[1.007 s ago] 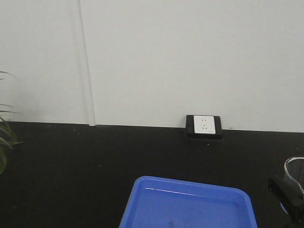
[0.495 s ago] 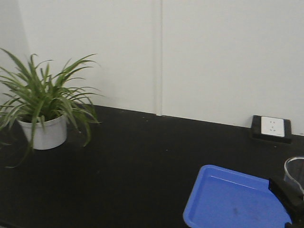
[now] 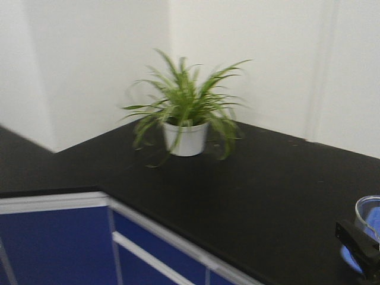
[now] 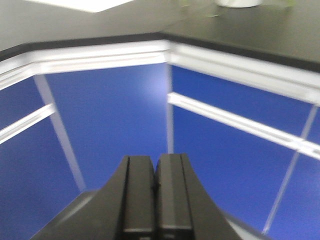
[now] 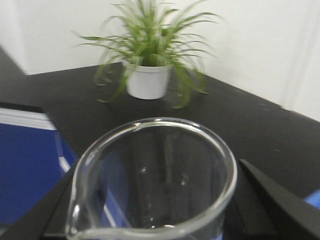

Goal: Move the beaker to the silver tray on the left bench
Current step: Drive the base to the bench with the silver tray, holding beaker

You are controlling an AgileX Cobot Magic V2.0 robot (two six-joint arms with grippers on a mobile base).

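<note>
Left wrist camera: the black left tool (image 4: 155, 200) sits at 6 o'clock, its two fingers pressed flat together. It faces the dark blue cabinet doors (image 4: 110, 125) of a long desk (image 4: 240, 30) with a matte black top and white body.

Front camera: the desk turns a corner. A spiky green plant (image 3: 187, 98) in a round white pot (image 3: 185, 138) stands on the black top toward 12 o'clock, near the white wall (image 3: 89, 59). At 4 o'clock, cut by the frame edge, the small clear glass beaker (image 3: 368, 214) stands upright over the black top.

Right wrist camera: the black right tool (image 5: 159, 200) pinches the beaker, one of its fingers (image 5: 270, 200) on each side of the glass. The beaker's pouring spout is at 7 o'clock.
</note>
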